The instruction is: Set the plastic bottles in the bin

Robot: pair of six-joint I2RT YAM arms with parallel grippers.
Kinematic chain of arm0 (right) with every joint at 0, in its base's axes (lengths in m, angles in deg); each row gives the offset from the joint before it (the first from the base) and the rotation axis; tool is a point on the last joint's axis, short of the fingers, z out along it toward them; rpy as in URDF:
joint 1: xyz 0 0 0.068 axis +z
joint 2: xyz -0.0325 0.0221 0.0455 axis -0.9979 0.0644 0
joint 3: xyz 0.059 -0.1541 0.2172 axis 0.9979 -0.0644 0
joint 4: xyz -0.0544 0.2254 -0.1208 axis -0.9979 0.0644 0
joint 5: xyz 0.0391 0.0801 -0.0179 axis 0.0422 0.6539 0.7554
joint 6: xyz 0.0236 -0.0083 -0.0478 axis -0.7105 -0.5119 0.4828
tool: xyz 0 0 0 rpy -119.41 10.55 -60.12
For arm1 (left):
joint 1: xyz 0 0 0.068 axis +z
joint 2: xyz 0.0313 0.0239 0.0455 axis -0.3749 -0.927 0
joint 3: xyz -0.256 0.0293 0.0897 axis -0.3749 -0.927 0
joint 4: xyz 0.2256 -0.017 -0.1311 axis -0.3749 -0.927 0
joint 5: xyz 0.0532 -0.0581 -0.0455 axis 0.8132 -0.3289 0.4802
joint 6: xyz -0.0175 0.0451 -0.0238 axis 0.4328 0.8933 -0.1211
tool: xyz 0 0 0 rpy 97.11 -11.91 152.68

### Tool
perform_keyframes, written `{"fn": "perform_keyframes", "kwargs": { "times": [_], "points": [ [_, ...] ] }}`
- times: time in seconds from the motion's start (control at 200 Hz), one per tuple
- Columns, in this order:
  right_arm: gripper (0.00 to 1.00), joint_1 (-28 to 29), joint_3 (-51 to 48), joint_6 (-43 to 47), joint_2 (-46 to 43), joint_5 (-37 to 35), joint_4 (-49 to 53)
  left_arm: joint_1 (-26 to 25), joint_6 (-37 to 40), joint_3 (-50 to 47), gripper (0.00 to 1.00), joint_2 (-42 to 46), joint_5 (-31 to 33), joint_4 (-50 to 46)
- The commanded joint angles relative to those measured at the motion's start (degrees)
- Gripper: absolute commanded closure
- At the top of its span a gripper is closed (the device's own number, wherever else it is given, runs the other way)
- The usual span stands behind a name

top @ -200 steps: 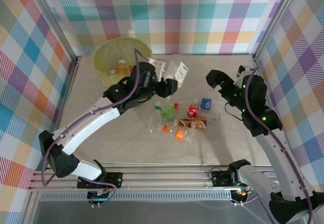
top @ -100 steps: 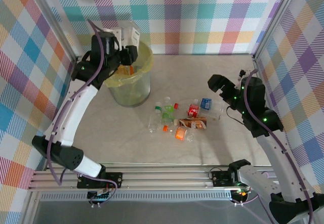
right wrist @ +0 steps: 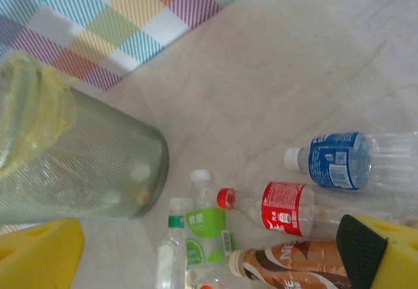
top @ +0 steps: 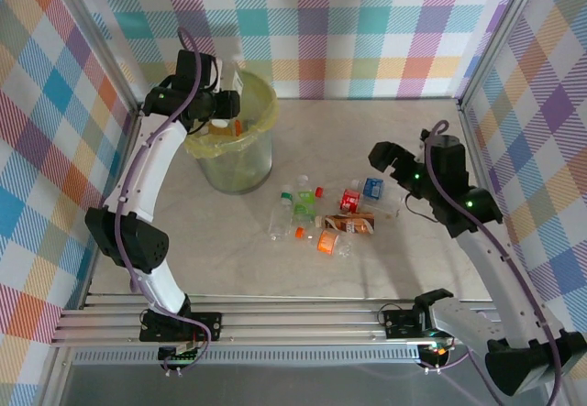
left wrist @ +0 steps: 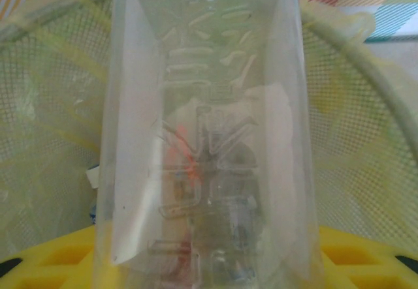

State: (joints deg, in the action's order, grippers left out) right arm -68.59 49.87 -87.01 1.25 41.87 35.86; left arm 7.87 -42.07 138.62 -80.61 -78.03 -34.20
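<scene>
The left jaws are gripping a clear bottle [left wrist: 206, 139] above the bin [top: 243, 163], while the right jaws are hanging wide open near the other bottles [right wrist: 287, 207].

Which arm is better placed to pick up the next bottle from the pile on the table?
Right. The right tool is open and empty, hovering by the pile of plastic bottles. The left tool is holding a clear plastic bottle over the round yellow-green-lined bin.
</scene>
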Motion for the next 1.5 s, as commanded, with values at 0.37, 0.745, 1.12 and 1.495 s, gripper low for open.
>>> {"fn": "perform_keyframes", "kwargs": {
  "times": [0.37,0.745,1.12,1.495],
  "points": [
    [0.04,3.8,-0.1,13.4,5.8,8.6,2.8,0.8,1.8,0.6,0.37,-2.5,5.0,-3.4],
    [0.07,14.3,1.5,18.0,10.1,2.4,8.6,0.8,-0.4,0.3,0.07,0.7,6.0,-3.5],
    [0.16,25.8,5.7,22.5,20.2,-3.5,18.0,0.8,-9.1,-10.1,0.00,15.0,1.0,3.0],
    [0.17,33.3,5.1,24.9,29.6,-10.3,23.9,0.8,-18.9,-29.2,0.00,31.5,-0.1,13.0]
  ]
}}
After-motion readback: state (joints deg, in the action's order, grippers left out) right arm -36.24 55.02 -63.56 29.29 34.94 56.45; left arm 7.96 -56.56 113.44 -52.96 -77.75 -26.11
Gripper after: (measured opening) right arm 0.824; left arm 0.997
